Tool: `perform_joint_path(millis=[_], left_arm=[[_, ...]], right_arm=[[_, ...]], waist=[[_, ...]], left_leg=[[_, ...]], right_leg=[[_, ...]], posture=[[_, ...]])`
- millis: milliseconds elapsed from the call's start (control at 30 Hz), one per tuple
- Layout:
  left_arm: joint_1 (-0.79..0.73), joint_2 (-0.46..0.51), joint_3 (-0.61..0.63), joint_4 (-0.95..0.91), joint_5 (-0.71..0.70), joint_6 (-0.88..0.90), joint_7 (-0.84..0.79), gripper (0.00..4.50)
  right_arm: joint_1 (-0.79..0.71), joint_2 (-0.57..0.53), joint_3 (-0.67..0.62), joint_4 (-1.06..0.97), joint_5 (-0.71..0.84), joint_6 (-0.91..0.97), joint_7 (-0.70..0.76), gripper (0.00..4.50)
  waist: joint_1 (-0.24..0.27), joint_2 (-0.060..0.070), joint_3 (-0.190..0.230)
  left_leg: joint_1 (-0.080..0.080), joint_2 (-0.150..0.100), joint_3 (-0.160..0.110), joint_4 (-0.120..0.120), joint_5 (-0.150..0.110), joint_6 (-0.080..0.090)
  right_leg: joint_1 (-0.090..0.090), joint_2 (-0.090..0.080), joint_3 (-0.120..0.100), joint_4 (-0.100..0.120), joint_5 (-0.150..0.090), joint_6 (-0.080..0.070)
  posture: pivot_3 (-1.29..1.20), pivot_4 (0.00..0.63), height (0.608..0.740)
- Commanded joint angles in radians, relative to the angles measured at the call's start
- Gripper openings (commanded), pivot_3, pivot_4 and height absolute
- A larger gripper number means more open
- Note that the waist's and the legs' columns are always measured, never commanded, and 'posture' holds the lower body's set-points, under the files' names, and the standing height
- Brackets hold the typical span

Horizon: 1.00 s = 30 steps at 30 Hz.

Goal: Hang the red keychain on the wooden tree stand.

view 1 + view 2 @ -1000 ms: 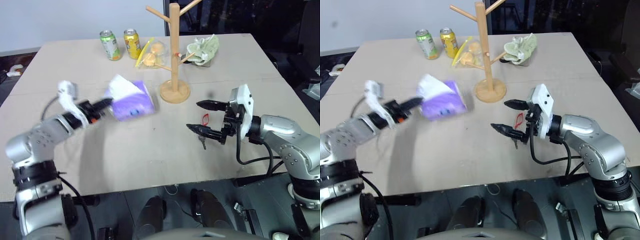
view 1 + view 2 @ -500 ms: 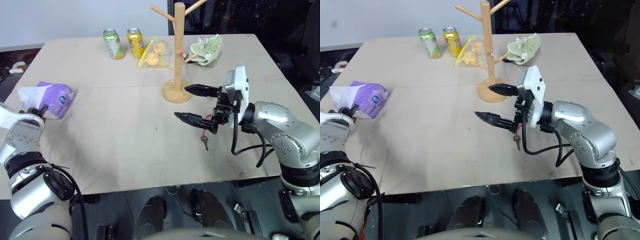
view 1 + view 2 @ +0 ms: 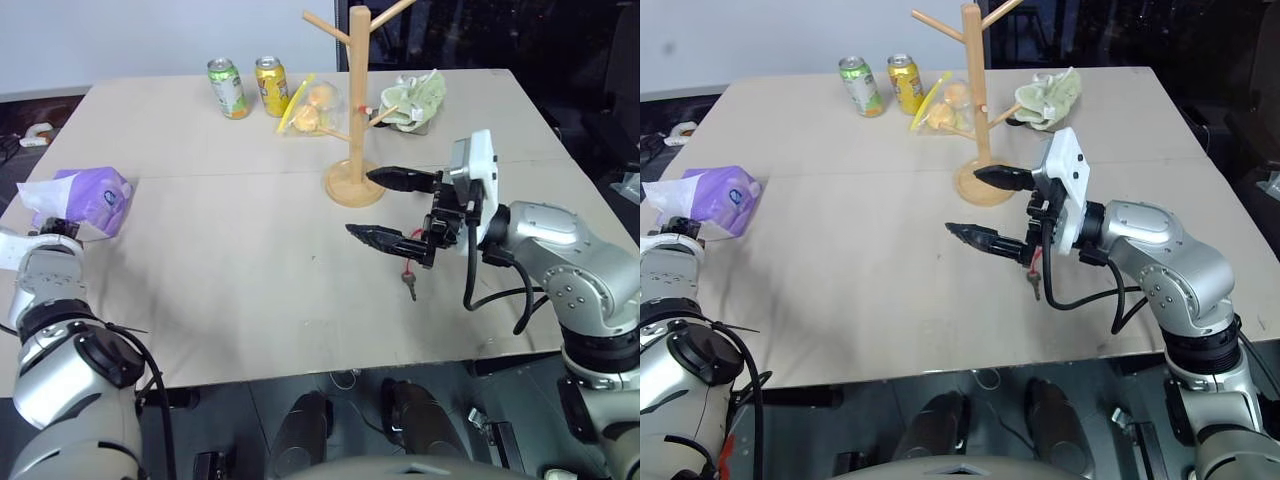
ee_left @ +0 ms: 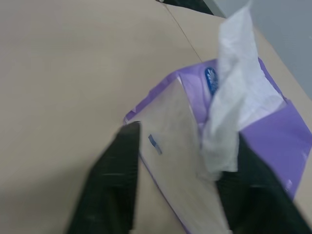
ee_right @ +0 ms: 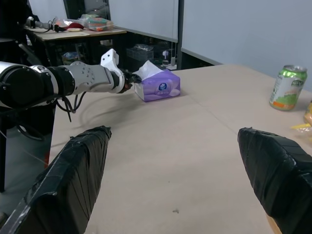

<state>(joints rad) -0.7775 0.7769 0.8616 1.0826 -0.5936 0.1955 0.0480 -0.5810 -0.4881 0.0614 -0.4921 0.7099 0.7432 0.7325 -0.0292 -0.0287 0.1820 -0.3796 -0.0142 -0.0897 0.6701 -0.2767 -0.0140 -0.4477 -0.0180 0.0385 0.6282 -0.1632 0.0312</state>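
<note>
- The red keychain [image 3: 408, 276] lies flat on the table [image 3: 250, 270], its small dark key end pointing toward the table's near edge, just beneath the right pincer [image 3: 385, 206]
- The right pincer hangs above the table with its two black fingers spread wide, pointing toward the robot's left; nothing is held between them
- The wooden tree stand [image 3: 352, 110] stands upright on its round base just beyond that pincer, its pegs bare
- At the table's far left edge the left pincer [image 4: 183, 168] sits at a purple tissue pack [image 3: 88, 198]; its fingers stand on either side of the pack's near end, parted, and I cannot tell whether they press on it
- A white tissue [image 4: 233, 92] sticks up out of the pack
- At the far side of the table stand a green can [image 3: 226, 88] and a yellow can [image 3: 267, 85] side by side, with a clear bag of orange items [image 3: 308, 107] next to them
- A crumpled green cloth [image 3: 412, 98] lies to the right of the stand
</note>
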Motion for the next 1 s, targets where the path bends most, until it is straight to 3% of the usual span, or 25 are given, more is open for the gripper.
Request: perform_joint_path(millis=[33, 67, 300, 433, 533, 600, 733, 1000], left_arm=[[-0.001, 0.027, -0.002, -0.075, -0.008, -0.01, 0.023, 4.03], [0.01, 0.021, -0.005, -0.114, -0.011, 0.006, 0.028, 4.35], [0.353, -0.185, -0.03, -1.002, -0.214, 0.337, 0.104, 4.35], [0.478, -0.153, -0.171, -1.322, -0.368, 0.518, -0.066, 4.35], [0.52, -0.081, -0.274, -1.425, -0.411, 0.597, -0.203, 4.35], [0.527, 0.015, -0.383, -1.467, -0.4, 0.625, -0.378, 4.35], [0.458, 0.141, -0.548, -1.457, -0.375, 0.634, -0.653, 4.35], [0.335, 0.251, -0.765, -1.447, -0.304, 0.618, -1.043, 4.35]], right_arm=[[0.007, -0.008, -0.018, -0.019, 0.005, -0.004, -0.011, 4.5], [0.012, -0.009, -0.02, -0.022, 0.006, -0.002, -0.016, 4.5], [0.115, 0.009, -0.121, -0.123, 0.123, 0.126, -0.199, 4.5], [0.201, -0.012, -0.189, -0.194, 0.175, 0.245, -0.353, 4.5], [0.235, -0.008, -0.211, -0.222, 0.198, 0.304, -0.448, 4.5], [0.241, 0.031, -0.208, -0.207, 0.213, 0.376, -0.55, 4.5], [0.235, 0.077, -0.183, -0.187, 0.24, 0.499, -0.66, 4.5], [0.211, 0.195, -0.164, -0.087, 0.137, 0.668, -0.838, 4.5]], waist=[[-0.001, 0.0, 0.0], [-0.002, 0.0, 0.0], [-0.008, 0.0, 0.0], [0.011, -0.002, -0.001], [0.014, -0.001, -0.001], [0.008, 0.0, -0.001], [-0.011, 0.002, 0.0], [-0.02, 0.004, 0.001]], left_leg=[[0.0, 0.0, 0.0, 0.0, 0.0, 0.0], [0.0, 0.0, 0.0, 0.0, 0.0, 0.0], [-0.001, 0.002, 0.0, -0.001, 0.0, 0.0], [-0.002, 0.0, -0.002, 0.0, 0.0, 0.0], [0.0, -0.001, 0.0, 0.001, 0.0, 0.0], [0.002, 0.0, 0.003, 0.001, 0.001, -0.001], [0.004, 0.002, 0.004, 0.001, 0.001, -0.001], [0.003, 0.004, 0.006, -0.001, 0.001, -0.001]], right_leg=[[0.0, 0.0, 0.0, 0.0, 0.0, 0.0], [0.0, 0.0, 0.0, 0.0, 0.0, 0.0], [-0.001, -0.01, 0.002, 0.0, 0.0, 0.0], [0.0, -0.01, -0.001, 0.0, 0.0, 0.0], [0.002, -0.001, 0.0, 0.0, -0.002, 0.001], [0.002, 0.001, 0.003, 0.0, -0.005, 0.001], [0.001, 0.005, 0.005, 0.005, -0.005, -0.001], [0.0, 0.007, 0.007, 0.003, -0.005, -0.001]], posture=[[0.0, 0.15, 0.74], [0.0, 0.15, 0.74], [0.0, 0.15, 0.74], [0.0, 0.15, 0.74], [0.0, 0.15, 0.74], [0.0, 0.15, 0.74], [0.0, 0.15, 0.74], [0.0, 0.15, 0.74]])
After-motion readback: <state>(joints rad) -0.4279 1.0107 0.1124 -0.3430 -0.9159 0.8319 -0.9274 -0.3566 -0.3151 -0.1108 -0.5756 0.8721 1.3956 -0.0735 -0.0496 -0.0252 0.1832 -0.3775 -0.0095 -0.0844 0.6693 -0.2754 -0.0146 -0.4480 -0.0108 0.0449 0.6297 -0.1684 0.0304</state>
